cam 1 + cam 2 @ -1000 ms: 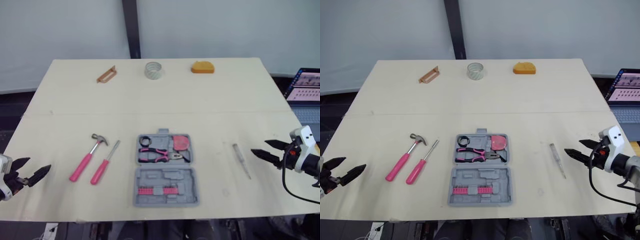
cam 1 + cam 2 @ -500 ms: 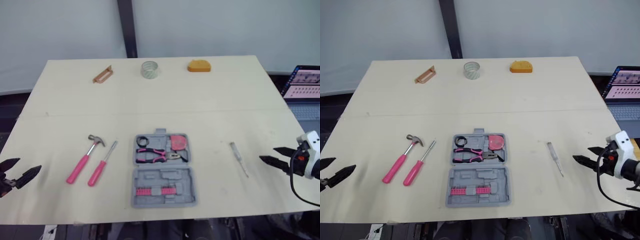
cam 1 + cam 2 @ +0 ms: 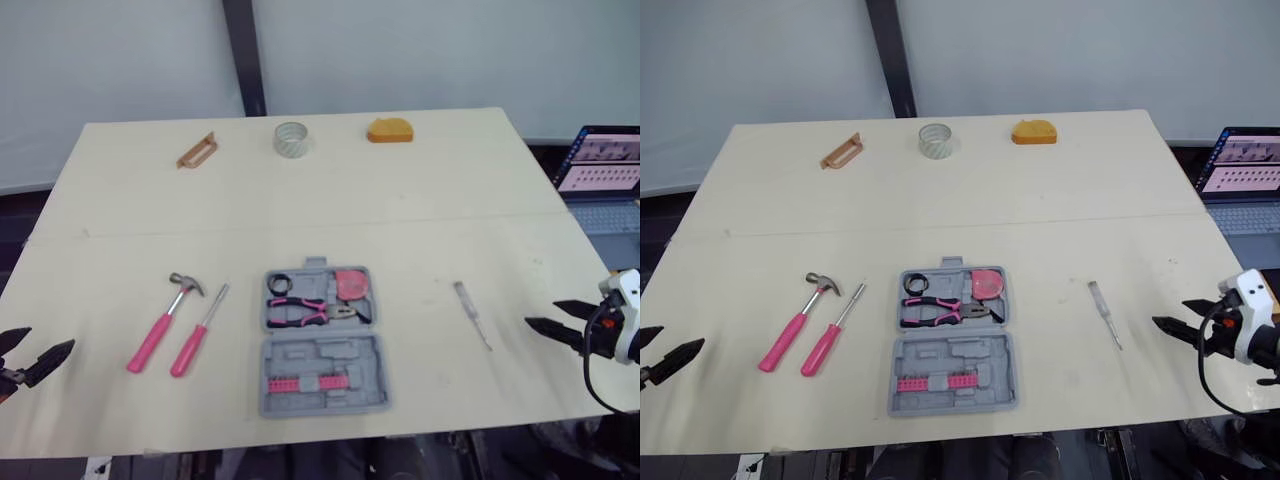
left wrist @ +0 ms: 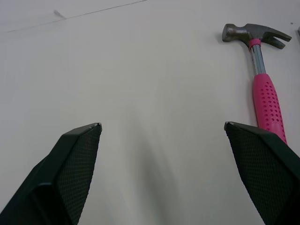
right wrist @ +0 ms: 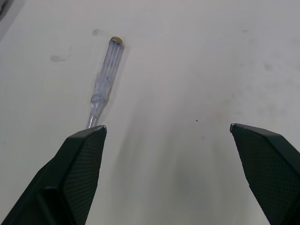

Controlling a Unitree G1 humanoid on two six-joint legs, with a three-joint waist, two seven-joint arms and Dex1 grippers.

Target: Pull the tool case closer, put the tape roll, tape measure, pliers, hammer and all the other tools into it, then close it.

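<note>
The left gripper (image 4: pixel 162 124) hangs over the table's (image 3: pixel 420 210) front left edge, its 2 fingers spread wide and holding nothing. The right gripper (image 5: pixel 168 125) hangs near the front right edge, also spread and empty. The case (image 3: pixel 322 340) lies open and flat near the front edge, between the 2 grippers and well apart from both. Its far half holds pliers (image 3: pixel 310 312), a black ring (image 3: pixel 279 284) and a round pink piece (image 3: pixel 350 284). Its near half holds a row of pink bits (image 3: pixel 295 384).

Between the left gripper and the case lie the hammer (image 3: pixel 160 325) and a pink screwdriver (image 3: pixel 195 335), side by side, heads pointing away. Between the right gripper and the case lies a clear screwdriver (image 5: pixel 105 82), near the gripper.

Along the far edge, well apart from both grippers, sit a brown piece (image 3: pixel 196 150), the tape roll (image 3: pixel 291 139) and an orange piece shaped like a bread slice. A laptop (image 3: pixel 600 175) stands off the table's right side.
</note>
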